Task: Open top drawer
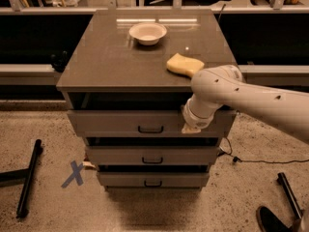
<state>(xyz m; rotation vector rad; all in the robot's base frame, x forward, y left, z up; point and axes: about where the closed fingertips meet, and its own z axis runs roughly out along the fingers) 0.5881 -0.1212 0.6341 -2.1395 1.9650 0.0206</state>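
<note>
The top drawer (120, 123) is the uppermost of three grey drawers in a grey cabinet, with a small black pull (150, 129) at its centre. Its front stands a little forward of the cabinet top, with a dark gap above it. My gripper (191, 126) is at the end of the white arm, which comes in from the right. It sits against the upper right part of the top drawer's front, to the right of the pull.
A white bowl (147, 33) and a yellow sponge (184, 64) lie on the cabinet top (106, 62). The middle drawer (152, 155) and bottom drawer (152, 179) are below. A blue X (74, 173) marks the floor at the left, near black stand legs (28, 178). A cable (260, 161) runs at the right.
</note>
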